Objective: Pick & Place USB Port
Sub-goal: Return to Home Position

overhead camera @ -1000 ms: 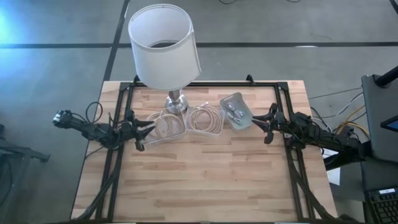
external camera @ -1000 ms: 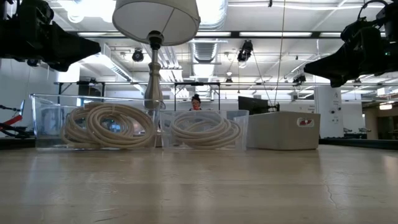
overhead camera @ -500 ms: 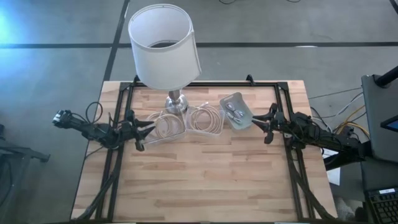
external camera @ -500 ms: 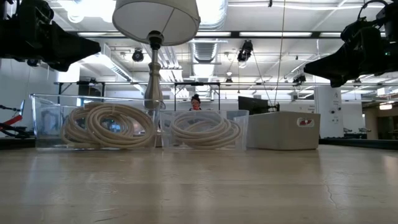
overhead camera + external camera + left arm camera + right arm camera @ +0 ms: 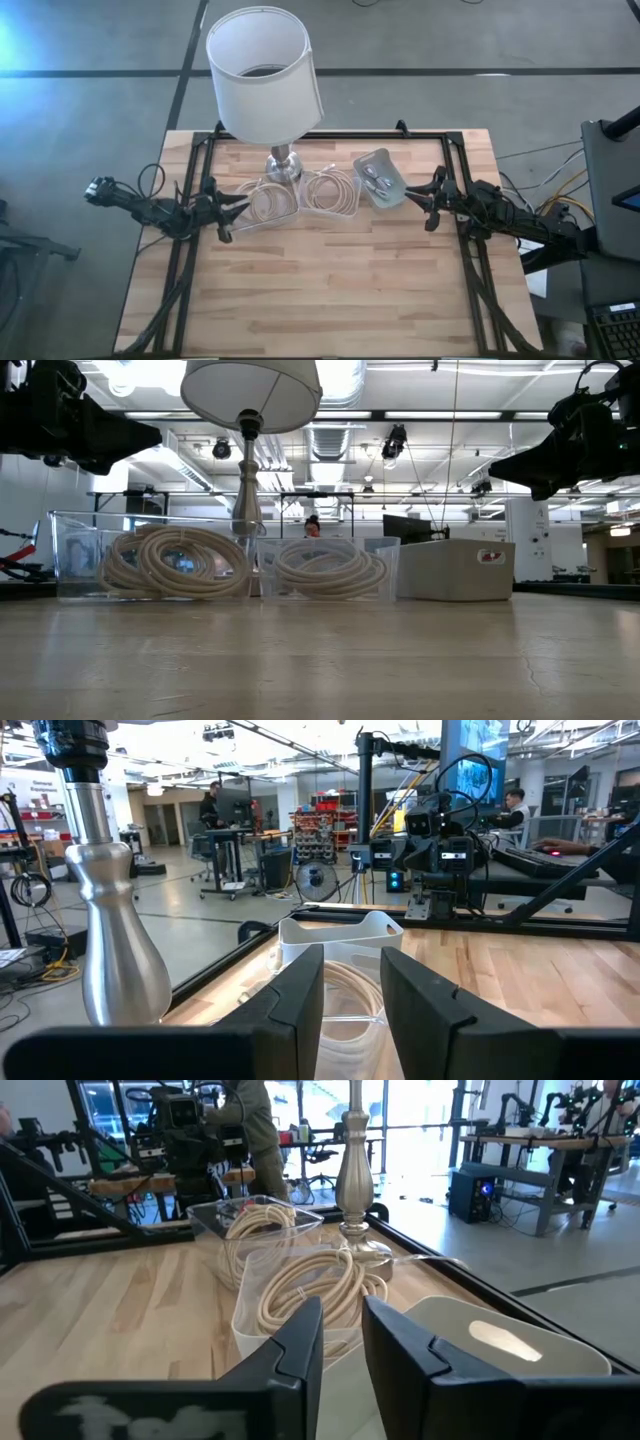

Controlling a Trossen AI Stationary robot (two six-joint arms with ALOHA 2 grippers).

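Observation:
A frosted white bin (image 5: 379,178) stands tilted at the back right, with small silvery pieces (image 5: 372,181) lying in it, the USB ports as far as I can tell. My right gripper (image 5: 412,195) hangs level just right of this bin (image 5: 500,1342), open by a narrow gap (image 5: 342,1315), touching nothing. My left gripper (image 5: 240,203) hangs level at the left, pointing at a clear bin of coiled cream cable (image 5: 266,201). It is open (image 5: 350,970) and holds nothing.
A lamp (image 5: 262,75) with a white shade stands at the back middle on a metal base (image 5: 283,165). A second clear bin of coiled cable (image 5: 331,192) sits between the other two bins. A black frame (image 5: 195,160) runs along the table's edges. The near half of the wooden table (image 5: 330,290) is bare.

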